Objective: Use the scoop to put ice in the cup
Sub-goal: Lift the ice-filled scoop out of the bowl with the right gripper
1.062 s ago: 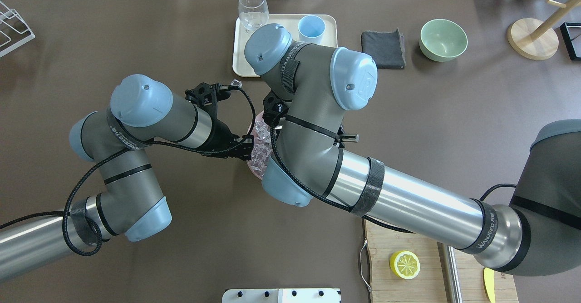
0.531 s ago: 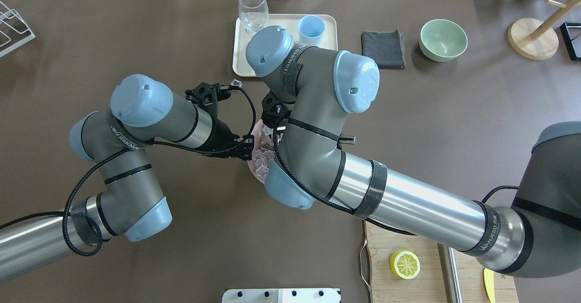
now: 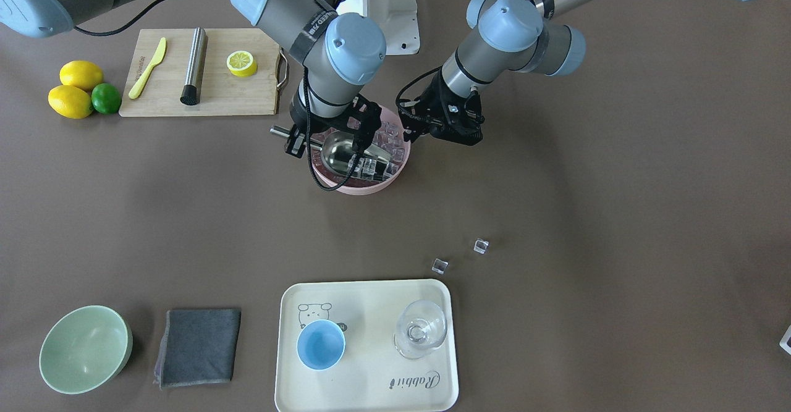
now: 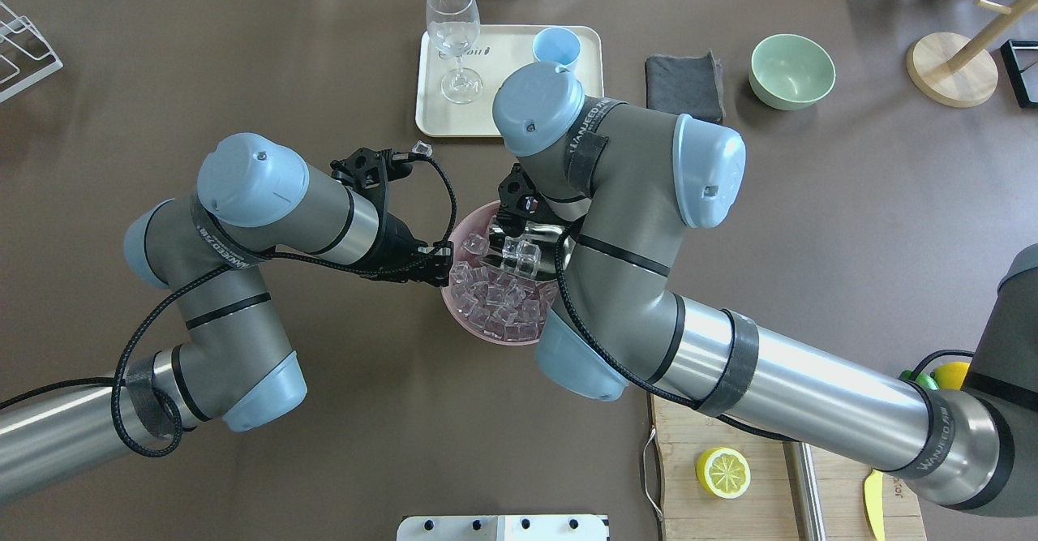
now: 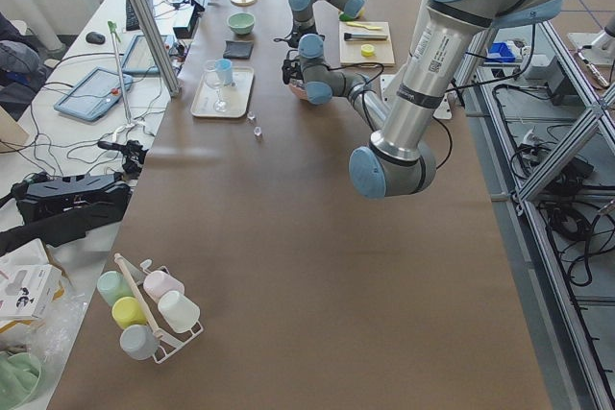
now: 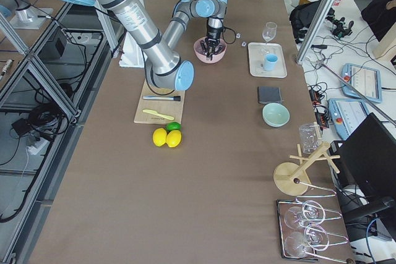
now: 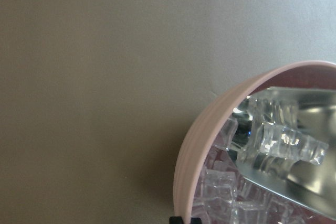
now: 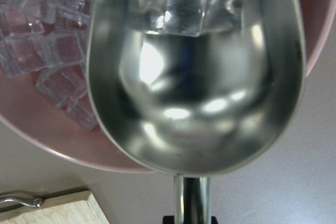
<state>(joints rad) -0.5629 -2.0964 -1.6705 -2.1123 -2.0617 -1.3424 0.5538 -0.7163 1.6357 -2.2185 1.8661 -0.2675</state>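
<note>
Steel trough level: lift the scoop (image 3: 346, 152) slowly from the pink bowl (image 3: 364, 188), right gripper (image 3: 298, 136) clamped on its handle, left gripper (image 4: 438, 264) seemingly pinched on the bowl's rim. Carries a few glassy cubes of ice (image 8: 184, 3) near its lip. Aim for the light-blue cup (image 3: 321, 344), empty, on the tray (image 3: 364, 313) well apart.

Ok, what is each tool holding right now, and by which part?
Right tool grips the scoop by its short handle; left tool appears clamped on the rim of the pink bowl.
</note>
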